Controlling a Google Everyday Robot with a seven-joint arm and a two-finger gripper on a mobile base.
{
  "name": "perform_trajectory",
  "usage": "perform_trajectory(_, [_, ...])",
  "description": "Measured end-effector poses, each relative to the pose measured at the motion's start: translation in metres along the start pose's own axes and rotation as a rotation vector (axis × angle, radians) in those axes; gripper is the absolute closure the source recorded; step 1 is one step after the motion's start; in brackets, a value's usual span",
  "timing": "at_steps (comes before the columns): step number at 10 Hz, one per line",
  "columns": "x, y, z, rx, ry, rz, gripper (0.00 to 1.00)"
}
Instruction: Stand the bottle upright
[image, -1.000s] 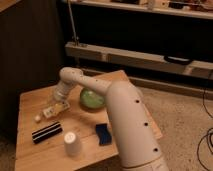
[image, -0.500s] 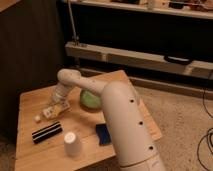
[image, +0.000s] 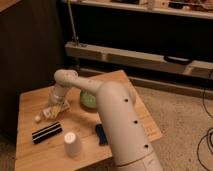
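1. The bottle (image: 45, 114) lies on its side on the left part of the worktop (image: 30, 102). Its small white cap end points near-left, just beyond the black striped block (image: 46, 132).
2. My end effector (image: 56, 105) sits low over the bottle's middle, touching it or nearly so. I cannot tell whether it is spread or pinching anything.
3. I judge the bottle light, thin-walled and smooth, likely to roll or squirt out under a hard squeeze.
4. I would take hold gently across the labelled body near its middle, then pivot it onto its base.
5. The green bowl (image: 90, 100) is near; the white paper cup (image: 72, 144) is well apart.
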Motion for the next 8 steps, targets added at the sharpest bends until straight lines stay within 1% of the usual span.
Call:
perform_trajectory(1, [0.000, 0.000, -0.001, -0.004, 0.000, 0.012, 0.64])
perform_trajectory(2, [0.000, 0.000, -0.004, -0.005, -0.013, 0.037, 0.74])
perform_trajectory(3, [-0.002, 0.001, -0.010, 0.003, -0.068, 0.078, 0.86])
perform_trajectory(4, [-0.003, 0.002, -0.021, 0.024, -0.128, 0.108, 0.95])
perform_trajectory(5, [-0.009, 0.003, -0.035, 0.048, -0.183, 0.118, 1.00])
perform_trajectory(6, [-0.017, 0.004, -0.046, 0.071, -0.232, 0.116, 1.00])
perform_trajectory(7, [-0.024, 0.010, -0.072, 0.116, -0.310, 0.115, 1.00])
perform_trajectory(8, [-0.030, 0.017, -0.090, 0.152, -0.364, 0.110, 1.00])
